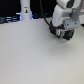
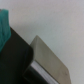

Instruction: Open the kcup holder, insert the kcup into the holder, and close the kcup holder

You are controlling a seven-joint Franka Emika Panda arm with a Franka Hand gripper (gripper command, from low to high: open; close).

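Note:
In the exterior view my gripper [image 1: 63, 35] hangs low over the white table [image 1: 30, 55] at the exterior view's right, near the far edge. Its dark fingers are blurred, and I cannot tell whether they are open or shut. A small greenish patch shows at the fingertips; I cannot tell if it is the kcup. The wrist view shows a black boxy body [image 2: 14, 57], part of my own gripper, beside a grey flat-topped block [image 2: 50, 60]. The grey block is a finger pad. The kcup holder does not show clearly in the exterior view.
A tall white bottle-like object [image 1: 25, 10] stands at the back, on the exterior view's left. Dark clutter with blue bits lines the far edge. A teal object [image 2: 4, 25] shows at the border of the wrist view.

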